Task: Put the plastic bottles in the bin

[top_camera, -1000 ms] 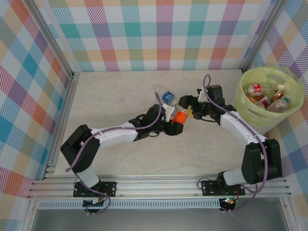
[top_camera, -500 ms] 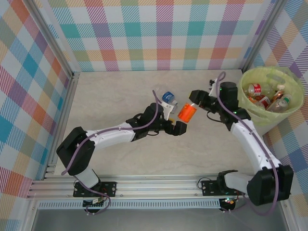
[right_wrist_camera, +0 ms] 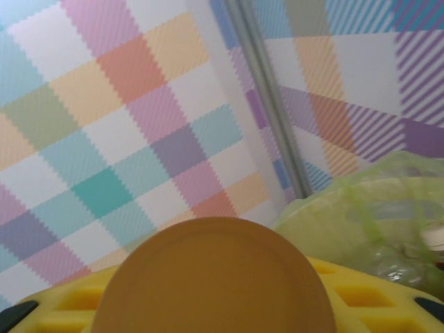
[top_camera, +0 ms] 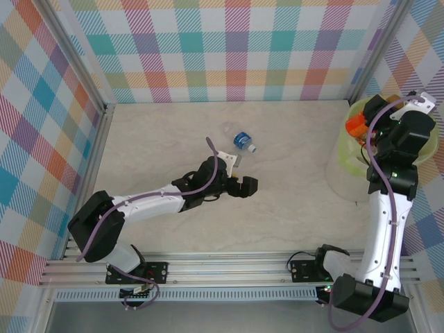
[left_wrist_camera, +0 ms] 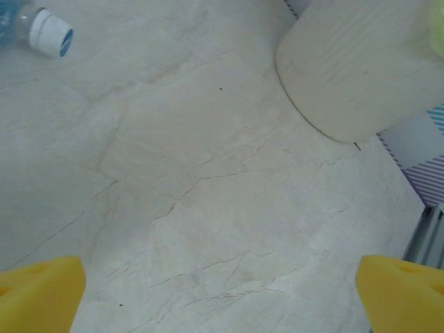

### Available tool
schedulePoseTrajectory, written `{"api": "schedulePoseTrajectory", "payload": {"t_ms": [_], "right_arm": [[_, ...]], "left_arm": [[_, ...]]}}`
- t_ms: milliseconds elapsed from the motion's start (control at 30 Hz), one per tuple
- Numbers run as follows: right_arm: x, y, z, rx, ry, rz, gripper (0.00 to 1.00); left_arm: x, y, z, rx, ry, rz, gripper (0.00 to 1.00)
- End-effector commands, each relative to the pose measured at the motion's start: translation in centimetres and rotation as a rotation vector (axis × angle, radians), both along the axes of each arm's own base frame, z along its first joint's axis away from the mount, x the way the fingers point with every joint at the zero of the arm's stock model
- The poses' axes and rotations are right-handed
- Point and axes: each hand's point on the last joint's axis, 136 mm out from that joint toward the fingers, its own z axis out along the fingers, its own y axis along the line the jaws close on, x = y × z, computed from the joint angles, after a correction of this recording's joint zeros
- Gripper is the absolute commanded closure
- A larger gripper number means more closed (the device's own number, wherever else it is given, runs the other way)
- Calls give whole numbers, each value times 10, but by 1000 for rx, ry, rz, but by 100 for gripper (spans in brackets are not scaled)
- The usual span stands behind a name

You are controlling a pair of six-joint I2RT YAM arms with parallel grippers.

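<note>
Plastic bottles are showing in two places. Near the middle of the overhead view, my left pincer [top_camera: 246, 186] is hanging over the desk [top_camera: 152, 146], released, its jaws spread wide with nothing between them. In its wrist view the yellow fingertips [left_wrist_camera: 38, 295] are sitting at opposite bottom corners, with bare marbled surface between them. Just beyond this pincer, a blue-labelled bottle [top_camera: 240, 139] is lying on its side on the desk, apart from the fingers, its white cap [left_wrist_camera: 50, 32] peeking in at the wrist view's top left. Far to the right, my right arm is standing tall and my right pincer [top_camera: 363, 125] is grasping an orange-labelled bottle [top_camera: 354, 125], holding it at the left rim of the bin [top_camera: 347, 161]. From that wrist, the bottle's round orange end is sitting between my yellow pads, with the bin's clear liner [right_wrist_camera: 374, 222] bunching to the right and the checked wall [right_wrist_camera: 104, 104] behind.
</note>
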Motion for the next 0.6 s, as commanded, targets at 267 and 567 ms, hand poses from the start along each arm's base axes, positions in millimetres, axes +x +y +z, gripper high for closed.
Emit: {"api": "schedulePoseTrajectory", "payload": {"t_ms": [267, 567], "right_arm": [[53, -21, -72, -9, 233, 40, 30], [68, -10, -43, 76, 223, 103, 5]], "left_arm": [[26, 47, 11, -28, -30, 255, 0], [31, 83, 6, -11, -14, 390, 0]]}}
